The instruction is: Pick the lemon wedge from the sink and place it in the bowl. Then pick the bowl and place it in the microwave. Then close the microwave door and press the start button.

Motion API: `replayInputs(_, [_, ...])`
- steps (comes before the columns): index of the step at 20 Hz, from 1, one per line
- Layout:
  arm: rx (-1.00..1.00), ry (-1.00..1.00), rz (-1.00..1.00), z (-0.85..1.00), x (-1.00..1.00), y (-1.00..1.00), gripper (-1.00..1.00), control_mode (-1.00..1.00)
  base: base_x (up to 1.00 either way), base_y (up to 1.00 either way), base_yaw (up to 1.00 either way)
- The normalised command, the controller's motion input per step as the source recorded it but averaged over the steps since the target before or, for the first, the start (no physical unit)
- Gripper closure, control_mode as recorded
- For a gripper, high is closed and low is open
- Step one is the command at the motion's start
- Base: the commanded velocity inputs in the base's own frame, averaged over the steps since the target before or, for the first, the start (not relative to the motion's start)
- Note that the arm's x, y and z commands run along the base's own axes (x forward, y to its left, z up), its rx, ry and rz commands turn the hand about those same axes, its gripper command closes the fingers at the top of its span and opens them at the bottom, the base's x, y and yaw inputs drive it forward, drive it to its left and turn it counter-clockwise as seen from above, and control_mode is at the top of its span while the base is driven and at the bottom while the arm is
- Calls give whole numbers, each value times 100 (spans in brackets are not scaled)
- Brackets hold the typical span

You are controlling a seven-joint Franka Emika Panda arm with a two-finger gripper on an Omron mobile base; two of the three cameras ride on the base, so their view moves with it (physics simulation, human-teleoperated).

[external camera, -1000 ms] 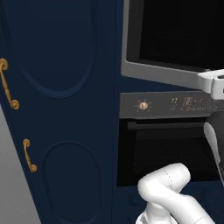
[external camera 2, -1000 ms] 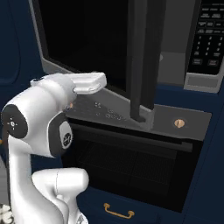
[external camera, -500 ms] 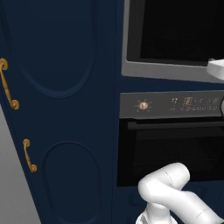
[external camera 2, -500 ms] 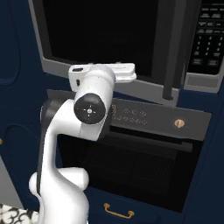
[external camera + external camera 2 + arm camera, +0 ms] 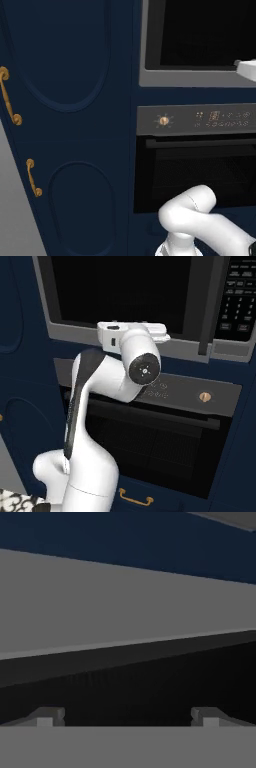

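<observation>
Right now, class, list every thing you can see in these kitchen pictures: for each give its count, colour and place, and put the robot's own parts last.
microwave: one, black glass, silver-grey frame, above the oven.
microwave door: one, black glass, looks nearly shut.
keypad: one, black, right of the door.
oven: one, dark, below the microwave.
oven knobs: two, brass, on the oven panel.
cabinet doors: dark navy, left of the oven.
cabinet handles: two, brass, on the cabinet's left edge.
drawer handle: one, brass, under the oven.
arm: one, white.
gripper: one, light grey fingertips apart, before the microwave frame.
</observation>
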Motion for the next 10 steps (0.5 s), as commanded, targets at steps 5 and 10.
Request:
replayInputs(5, [14, 0, 13, -19, 60, 0, -100, -100, 0, 0, 0])
replayInputs(10, [15, 0, 14, -23, 63, 0, -100, -100, 0, 0, 0])
